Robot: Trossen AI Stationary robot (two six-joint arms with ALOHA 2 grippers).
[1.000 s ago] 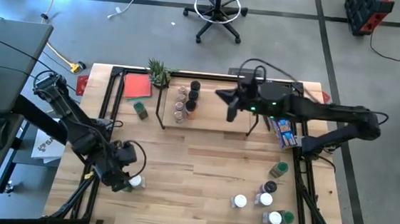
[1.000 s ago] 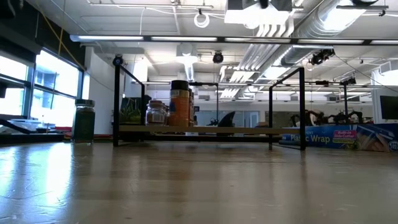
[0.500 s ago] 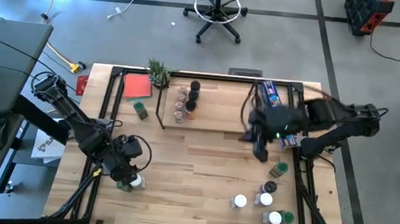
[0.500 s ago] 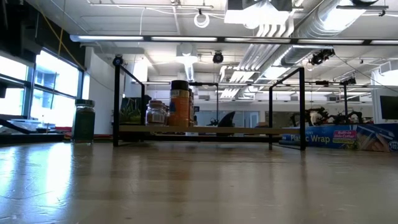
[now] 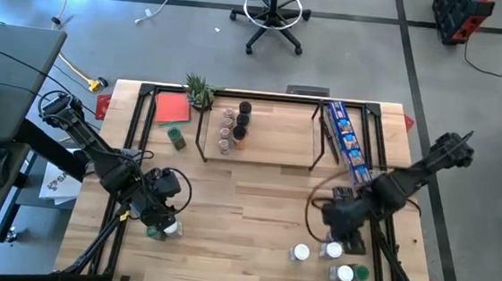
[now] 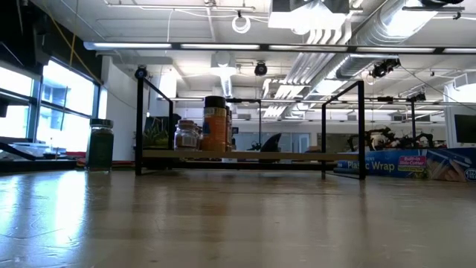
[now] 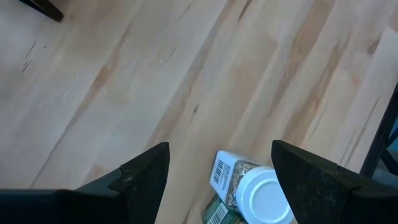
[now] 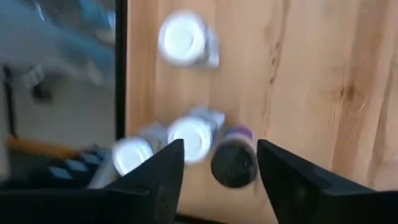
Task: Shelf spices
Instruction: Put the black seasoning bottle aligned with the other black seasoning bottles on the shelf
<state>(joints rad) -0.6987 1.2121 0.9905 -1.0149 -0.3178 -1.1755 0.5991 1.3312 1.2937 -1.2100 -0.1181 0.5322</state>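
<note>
The light-wood shelf (image 5: pixel 269 140) stands at the table's far middle, with several spice jars (image 5: pixel 233 126) upright on its left end. Level with the table, these jars (image 6: pixel 214 123) show on the board (image 6: pixel 245 155). A green-lidded jar (image 5: pixel 176 137) stands left of the shelf. My left gripper (image 5: pixel 162 219) hangs open over a white-lidded jar (image 7: pixel 261 196) at the near left, its fingers on either side and above it. My right gripper (image 5: pixel 341 230) points down, open, over a cluster of jars (image 5: pixel 332 251) at the near right: white lids (image 8: pixel 194 137) and a black lid (image 8: pixel 233 163).
A long blue packet (image 5: pixel 348 144) lies along the shelf's right end. A red square (image 5: pixel 172 107) and a small potted plant (image 5: pixel 199 90) sit at the far left. Black frame rails (image 5: pixel 134 140) run along both table sides. Bare wood lies between the two arms.
My right gripper has swung from above the shelf's right end toward the table's near right corner, sinking and tipping from nearly level to pointing down, and now hangs over the jar cluster there. The jars and the packet have stayed where they were.
</note>
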